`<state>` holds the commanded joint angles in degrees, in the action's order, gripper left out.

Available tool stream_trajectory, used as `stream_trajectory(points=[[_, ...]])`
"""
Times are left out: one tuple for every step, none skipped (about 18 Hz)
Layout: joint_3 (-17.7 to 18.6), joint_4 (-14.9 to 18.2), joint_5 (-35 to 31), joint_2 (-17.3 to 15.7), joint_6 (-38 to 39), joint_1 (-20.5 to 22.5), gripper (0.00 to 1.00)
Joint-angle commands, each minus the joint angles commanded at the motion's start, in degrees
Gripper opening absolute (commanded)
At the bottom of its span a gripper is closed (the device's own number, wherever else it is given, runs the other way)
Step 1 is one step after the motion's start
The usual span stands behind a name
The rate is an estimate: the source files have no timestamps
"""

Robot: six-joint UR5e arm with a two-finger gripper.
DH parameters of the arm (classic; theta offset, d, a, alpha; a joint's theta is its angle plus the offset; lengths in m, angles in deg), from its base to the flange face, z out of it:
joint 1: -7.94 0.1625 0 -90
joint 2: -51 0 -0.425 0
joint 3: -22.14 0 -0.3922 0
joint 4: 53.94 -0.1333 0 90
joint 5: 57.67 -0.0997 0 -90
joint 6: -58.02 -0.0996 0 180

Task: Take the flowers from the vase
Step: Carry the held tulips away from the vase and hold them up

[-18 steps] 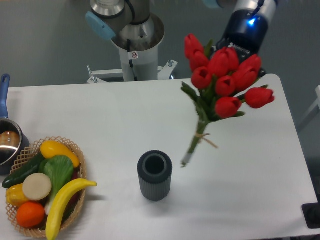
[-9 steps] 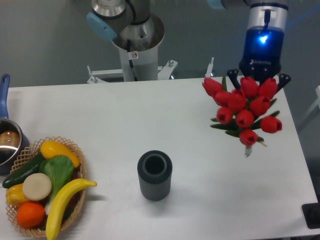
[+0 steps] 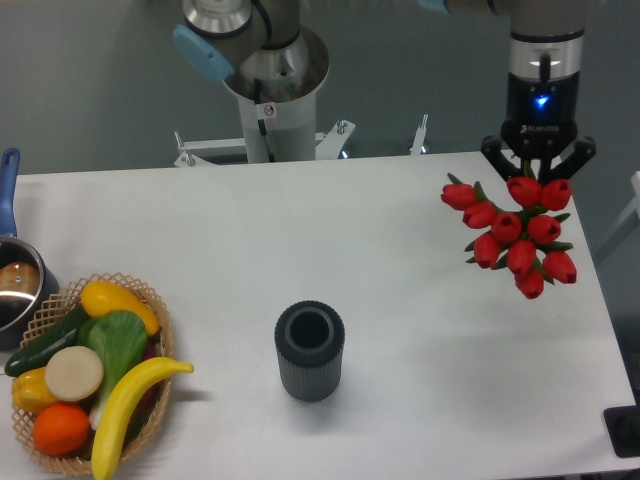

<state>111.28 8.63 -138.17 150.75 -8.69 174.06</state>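
- We see the claw [image 3: 538, 160] at the far right of the scene, pointing down over the desk's [image 3: 300, 240] right edge, its two dark fingers [image 3: 500, 152] closed together at the bunch.
- The stems point down behind the buds, away from the claw, so we judge it is pinching the flowers [image 3: 520, 232] near the buds, though the contact itself is hidden from us.
- The flowers hang just below the claw, red buds facing the camera, clear of the desk as far as we can judge, and well apart from the vase [image 3: 310, 351].
- The vase stands upright near the front middle of the desk with its round mouth open and nothing in it, so we take the pick-up as essentially done.
- To do this step well, we would keep the pinch firm on the bunch, since the bunch is top-heavy and could swing or slip if the arm moves sharply.
- We would carry it at a steady height and slow any turn of the wrist, so the buds do not brush the desk edge on the right.
- Far to the left sit a woven basket [image 3: 150, 300] with a banana [image 3: 125, 400] and other fruit, and a pot [image 3: 15, 285] at the left edge; both are well clear of the claw's path.
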Motion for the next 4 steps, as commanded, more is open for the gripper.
stream_trajectory(points=[[-1.1, 2.2, -2.9, 0.8, -1.0, -0.1, 0.0], [-1.6, 3.8, -6.0, 1.7, -1.7, -1.0, 0.0], [-1.6, 4.4, -8.1, 2.1, -2.9, -1.5, 0.0], [-1.5, 4.5, -9.3, 2.3, -4.1, -1.7, 0.0]])
